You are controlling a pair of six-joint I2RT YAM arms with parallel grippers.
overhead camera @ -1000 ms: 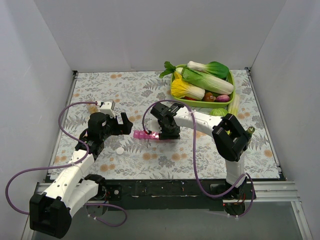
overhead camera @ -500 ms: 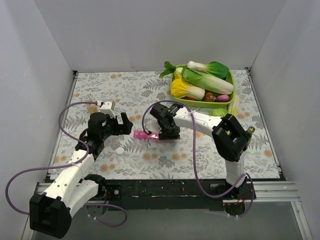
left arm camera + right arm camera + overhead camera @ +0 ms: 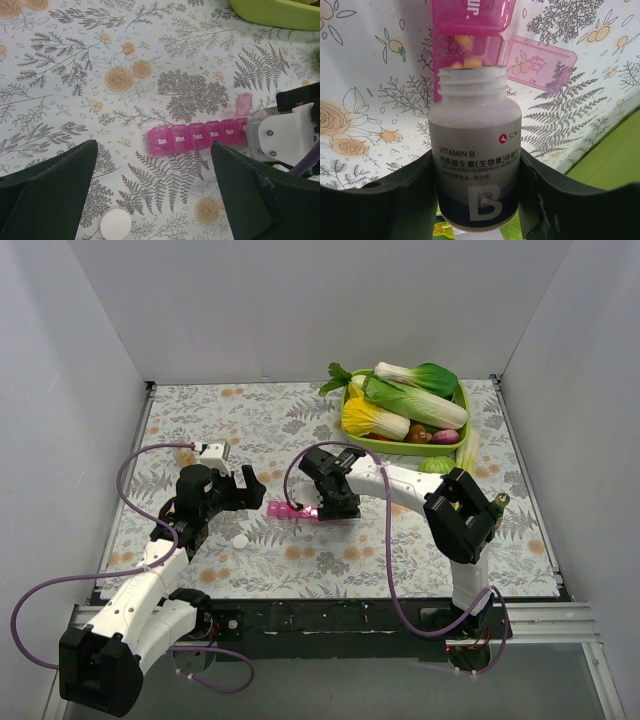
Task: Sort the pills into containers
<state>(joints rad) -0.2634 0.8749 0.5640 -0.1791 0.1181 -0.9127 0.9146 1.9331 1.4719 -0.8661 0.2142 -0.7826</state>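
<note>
A cloth (image 3: 400, 550) printed with ferns and orange flowers covers the table inside white walls; the pink pill organizer (image 3: 192, 137) lies flat on it, between the two arms, its long axis running across the table from left to right; the end marked Sun. points away from the right gripper (image 3: 335, 502) toward the left arm, and the far end sits right under that gripper; Mon., Tues., Wed. and Thur. follow in a row, lids closed; one lid (image 3: 537, 55) near the gripper stands flipped open, with yellow pills (image 3: 465, 62) in its compartment; the right gripper is clamped on a Vitamin B bottle (image 3: 477, 150), a finger on each side of its lower body; the uncapped mouth points away from the hand at the open compartment, though whether they touch cannot be told; the left gripper (image 3: 150, 190) hangs above the cloth, spread wide, holding nothing; the organizer lies ahead of it, framed between its fingers; a white cap (image 3: 115, 225) rests close beneath it; a green tray (image 3: 270, 12) sits well beyond.
</note>
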